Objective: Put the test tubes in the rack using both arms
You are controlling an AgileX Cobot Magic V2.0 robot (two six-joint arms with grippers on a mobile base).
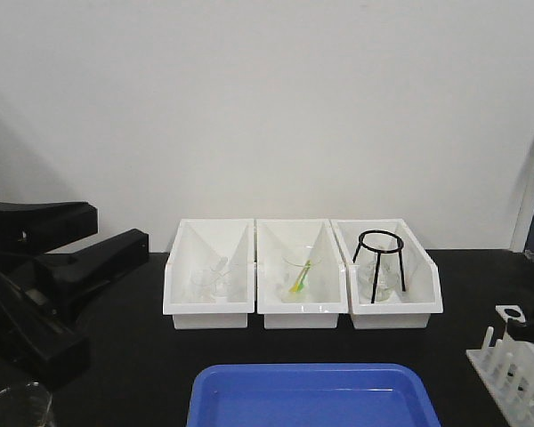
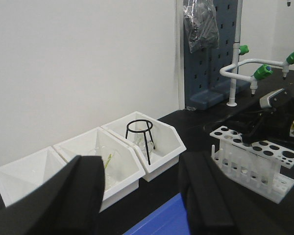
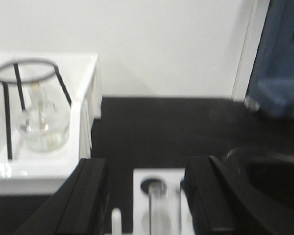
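Black tabletop [image 1: 133,329], white wall [image 1: 267,98], white bins [image 1: 303,267], blue tray [image 1: 311,396]

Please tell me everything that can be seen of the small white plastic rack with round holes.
The small white plastic rack with round holes stands upright on the black tabletop, right of the three white bins and beside the blue tray. Its top plate has rows of round holes, posts carry it, and upright pegs rise from its base. A clear glass tube stands in one hole. The right gripper hangs open directly above it, seemingly without touching.
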